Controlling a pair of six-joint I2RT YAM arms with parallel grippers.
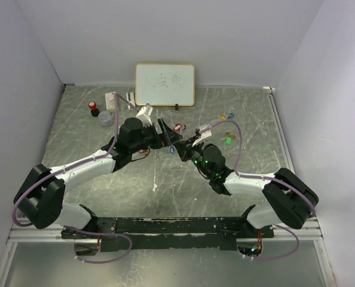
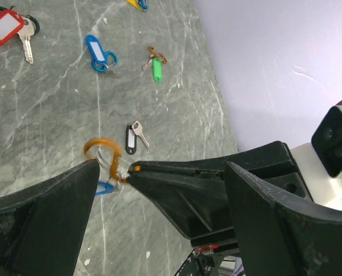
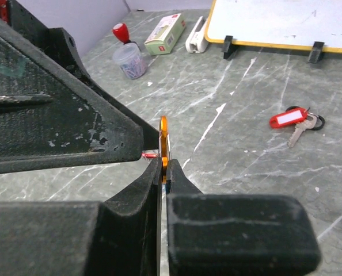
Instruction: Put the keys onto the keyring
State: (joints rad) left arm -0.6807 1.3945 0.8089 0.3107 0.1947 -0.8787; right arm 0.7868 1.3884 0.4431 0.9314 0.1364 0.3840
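The table (image 2: pixel 38 149) looks like grey marbled stone, smooth under white scratches. The right fingers (image 3: pixel 234 230) are matt black plastic, scuffed and speckled. The orange ring (image 3: pixel 164 144) gleams like anodised metal. The red tag (image 3: pixel 287 118) is glossy plastic, its key (image 3: pixel 296 137) dull silvery metal.

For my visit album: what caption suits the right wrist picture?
Right gripper shut on an orange keyring seen edge-on; a red-tagged key lies on the table beyond.
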